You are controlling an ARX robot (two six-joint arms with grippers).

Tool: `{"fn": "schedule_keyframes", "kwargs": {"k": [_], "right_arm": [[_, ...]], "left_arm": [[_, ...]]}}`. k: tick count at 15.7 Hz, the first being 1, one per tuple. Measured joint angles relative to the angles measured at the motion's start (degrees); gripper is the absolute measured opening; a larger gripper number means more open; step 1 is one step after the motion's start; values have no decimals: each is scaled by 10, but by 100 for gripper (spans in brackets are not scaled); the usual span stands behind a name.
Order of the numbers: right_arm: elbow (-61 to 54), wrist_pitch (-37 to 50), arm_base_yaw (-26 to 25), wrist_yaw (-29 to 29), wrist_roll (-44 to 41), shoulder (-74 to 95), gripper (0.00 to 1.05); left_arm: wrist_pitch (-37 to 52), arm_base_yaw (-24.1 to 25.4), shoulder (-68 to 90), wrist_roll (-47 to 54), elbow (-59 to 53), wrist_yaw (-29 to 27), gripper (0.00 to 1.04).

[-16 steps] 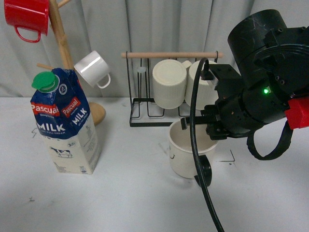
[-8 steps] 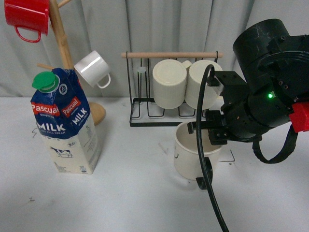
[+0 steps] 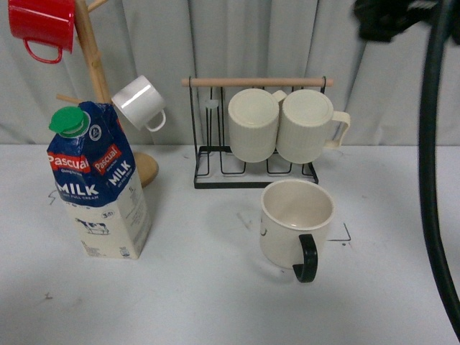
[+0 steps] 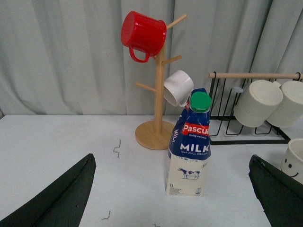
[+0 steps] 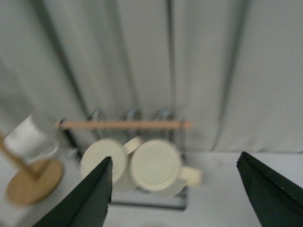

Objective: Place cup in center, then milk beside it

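Observation:
The cup, cream-white with a black handle turned toward me, stands upright and free on the center patch, beside a black corner mark. Its edge shows in the left wrist view. The milk stands upright at the left, well apart from the cup; it also shows in the left wrist view. My left gripper is open and empty, short of the milk. My right gripper is open and empty, high up, facing the rack; its fingers show at the top right edge of the front view.
A wire rack with two ribbed cream mugs stands behind the cup. A wooden mug tree holds a red mug and a small white mug behind the milk. A black cable hangs at the right.
My right gripper has let go of the cup and risen up to the top right edge of the front view. The cup now stands alone, slightly right of where it was. The milk has not moved.

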Motion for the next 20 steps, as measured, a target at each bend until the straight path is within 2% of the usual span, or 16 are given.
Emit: {"fn": "schedule_keyframes", "kwargs": {"k": [1,2,4,7,11,12,13,19,20], "right_arm": [[-76,42,-6,60,-27,-74,69],[-145,35,-20,73,-40,-156,57],[-241,62,-48,63,-47,-267,34],[-332,65,-73,28,-57,-321,2],[-400,52,-100,0,-58,-410,2],[-418,40,-129,-36,-58,-438,2],[-428,28,-154,-41,-58,-462,2],[-467,-49,-150,-48,-58,-581,2],[-478,-26,-150,-48,-58,-584,2]], "left_arm": [[0,0,0,0,0,0,98],[0,0,0,0,0,0,98],[0,0,0,0,0,0,98],[0,0,0,0,0,0,98],[0,0,0,0,0,0,98],[0,0,0,0,0,0,98],[0,0,0,0,0,0,98],[0,0,0,0,0,0,98],[0,0,0,0,0,0,98]]}}
